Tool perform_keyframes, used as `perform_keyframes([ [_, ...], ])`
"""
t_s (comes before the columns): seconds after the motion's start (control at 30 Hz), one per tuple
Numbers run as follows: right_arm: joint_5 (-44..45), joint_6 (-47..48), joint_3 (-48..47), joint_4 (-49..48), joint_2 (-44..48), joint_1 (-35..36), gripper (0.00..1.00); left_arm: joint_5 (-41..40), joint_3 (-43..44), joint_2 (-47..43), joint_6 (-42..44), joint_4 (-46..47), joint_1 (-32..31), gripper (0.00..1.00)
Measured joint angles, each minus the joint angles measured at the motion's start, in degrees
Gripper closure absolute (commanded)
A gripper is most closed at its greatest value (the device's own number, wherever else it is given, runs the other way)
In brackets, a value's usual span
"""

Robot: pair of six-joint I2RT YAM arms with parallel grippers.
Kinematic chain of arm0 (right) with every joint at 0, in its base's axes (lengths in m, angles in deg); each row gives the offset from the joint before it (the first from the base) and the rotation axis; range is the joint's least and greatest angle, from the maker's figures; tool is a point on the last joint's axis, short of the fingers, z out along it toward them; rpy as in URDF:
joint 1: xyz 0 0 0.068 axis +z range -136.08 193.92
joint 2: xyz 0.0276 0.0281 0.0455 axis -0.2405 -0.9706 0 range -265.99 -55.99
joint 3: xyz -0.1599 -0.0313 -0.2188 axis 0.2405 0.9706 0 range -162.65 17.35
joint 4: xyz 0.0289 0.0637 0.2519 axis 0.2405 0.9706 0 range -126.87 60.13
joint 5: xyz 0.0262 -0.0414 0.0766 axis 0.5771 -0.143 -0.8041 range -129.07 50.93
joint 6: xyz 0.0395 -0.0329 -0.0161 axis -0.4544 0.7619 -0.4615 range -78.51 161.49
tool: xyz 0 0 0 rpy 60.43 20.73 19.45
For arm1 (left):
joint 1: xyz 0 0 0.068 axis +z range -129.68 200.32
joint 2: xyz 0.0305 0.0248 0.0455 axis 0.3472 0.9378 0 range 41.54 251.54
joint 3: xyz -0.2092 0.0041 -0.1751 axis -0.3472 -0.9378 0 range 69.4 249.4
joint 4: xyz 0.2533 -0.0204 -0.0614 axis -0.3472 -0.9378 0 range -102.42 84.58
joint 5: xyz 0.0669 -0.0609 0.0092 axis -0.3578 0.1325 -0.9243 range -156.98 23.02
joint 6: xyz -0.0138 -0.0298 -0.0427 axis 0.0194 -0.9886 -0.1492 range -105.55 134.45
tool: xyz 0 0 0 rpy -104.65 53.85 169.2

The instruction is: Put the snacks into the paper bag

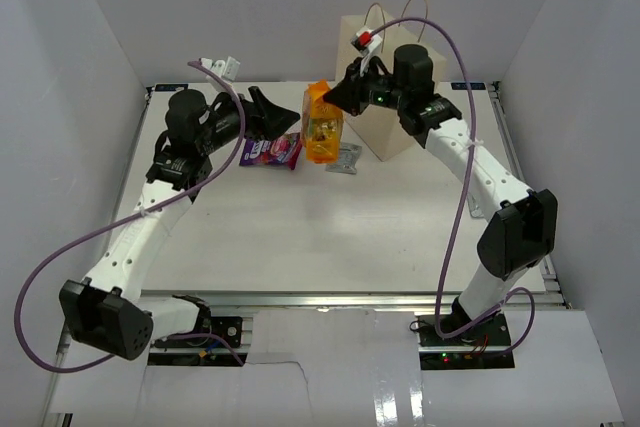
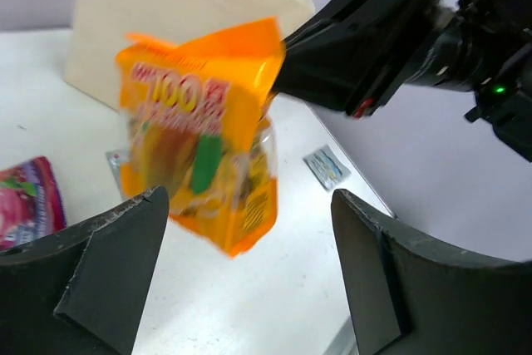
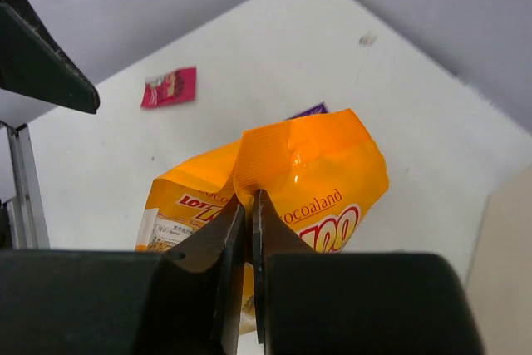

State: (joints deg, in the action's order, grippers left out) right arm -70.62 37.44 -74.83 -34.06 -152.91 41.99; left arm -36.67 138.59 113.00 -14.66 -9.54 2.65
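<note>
The orange packet (image 1: 322, 125) hangs upright just beside the paper bag (image 1: 378, 132), its top seam pinched between the right gripper (image 3: 248, 205) fingers; the left gripper (image 1: 283, 115) stands spread wide, touching nothing; the purple-magenta packet (image 1: 270, 152) and silver sachet (image 1: 347, 157) lie on the table (image 1: 330, 237).

The orange packet (image 2: 199, 139) is blurred, the purple-magenta packet (image 2: 29, 201) cut off.

The shiny orange plastic snack packet (image 1: 322, 127) is hanging upright above the desk (image 1: 330, 227), its crimped top edge sitting pinched in the right pincer (image 3: 247, 205). A purple-magenta foil packet (image 1: 270, 152) is lying flat at its left and a small silver-grey square sachet (image 1: 345, 155) at its right. The tall cream paper bag (image 1: 380, 137) is standing upright behind.
</note>
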Motion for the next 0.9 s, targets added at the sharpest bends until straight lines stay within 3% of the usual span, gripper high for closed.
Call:
perform_keyframes([
  [0.2, -3.0, 0.9, -12.4, -1.5, -0.2, -5.5, 0.92, -5.4, -2.2, -5.0, 1.3, 0.5, 1.1, 0.10],
  [0.37, -2.4, 1.0, -32.6, -5.3, -5.5, -10.8, 0.92, -6.1, -5.4, -3.6, 1.0, 1.1, 1.3, 0.10],
  [0.47, -0.8, 1.7, -37.9, -9.2, -6.4, -13.6, 0.92, -6.4, -6.7, -2.6, 1.0, 1.0, 1.4, 0.10],
  [0.9, 5.7, 10.7, -37.2, -15.0, -9.6, -19.2, 0.92, -6.6, -8.9, -2.5, 0.7, 1.8, 1.4, 0.10],
])
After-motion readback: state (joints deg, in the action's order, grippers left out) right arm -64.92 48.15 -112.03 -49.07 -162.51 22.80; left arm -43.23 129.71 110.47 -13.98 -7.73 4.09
